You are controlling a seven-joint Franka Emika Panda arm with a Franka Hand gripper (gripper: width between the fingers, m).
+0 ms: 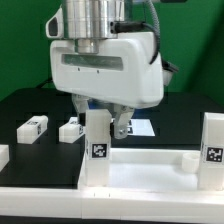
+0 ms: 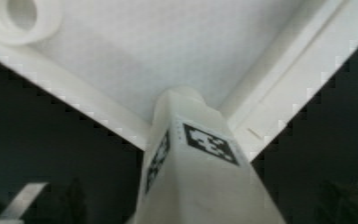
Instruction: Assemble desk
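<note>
My arm [image 1: 88, 20] comes straight down from above, wrist vertical, with the bulky white gripper [image 1: 103, 122] held low. Its two fingers [image 1: 121, 126] point downward, and the wrist view shows them spread well apart.

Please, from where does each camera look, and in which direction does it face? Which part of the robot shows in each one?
Exterior view: sits off the arm, low, beside the tabletop; it looks almost level across it at the gripper, which is above the upright leg; the gripper's body and the wrist show.
Wrist view: sits on the wrist and looks down along the leg to the tabletop; only blurred fingertips show.
Shared: the tagged leg standing in the tabletop's corner.
</note>
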